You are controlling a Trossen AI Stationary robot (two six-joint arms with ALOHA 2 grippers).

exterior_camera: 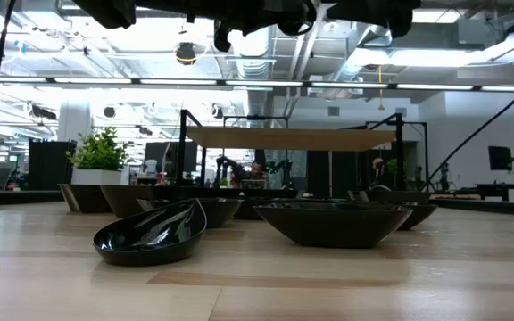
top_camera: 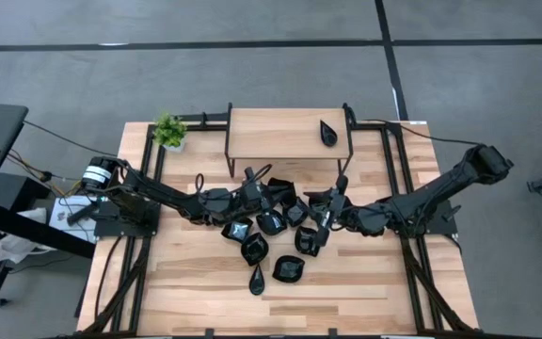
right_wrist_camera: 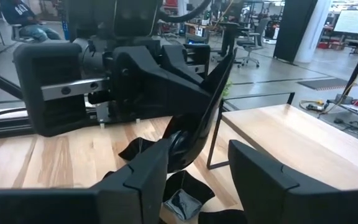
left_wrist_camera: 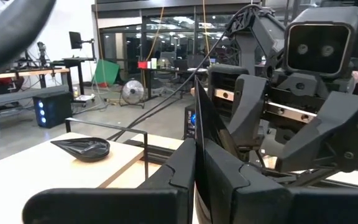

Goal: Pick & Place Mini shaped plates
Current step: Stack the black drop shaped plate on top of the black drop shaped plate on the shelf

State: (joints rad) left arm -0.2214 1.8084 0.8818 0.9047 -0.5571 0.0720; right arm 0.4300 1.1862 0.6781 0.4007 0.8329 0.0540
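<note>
Nearest the low camera: glossy black leaf-shaped dish (exterior_camera: pixel 153 235) and a wider black bowl-shaped dish (exterior_camera: pixel 333 223) on the light wooden table (top_camera: pixel 196 282). Left gripper (left_wrist_camera: pixel 197 155) is pinched on the thin edge of a black plate (left_wrist_camera: pixel 205 134), held upright above the central cluster of mini black plates (top_camera: pixel 273 234). Right gripper (right_wrist_camera: pixel 197 163) faces it, fingers part open, short of that plate. One teardrop dish (top_camera: pixel 328 133) sits on the raised wooden shelf (top_camera: pixel 271 132). Small green potted plant (top_camera: pixel 168 131) stands beside the shelf. No legible writing.

Grey floor (top_camera: pixel 252 75), ceiling strip lights (exterior_camera: pixel 346 86)
</note>
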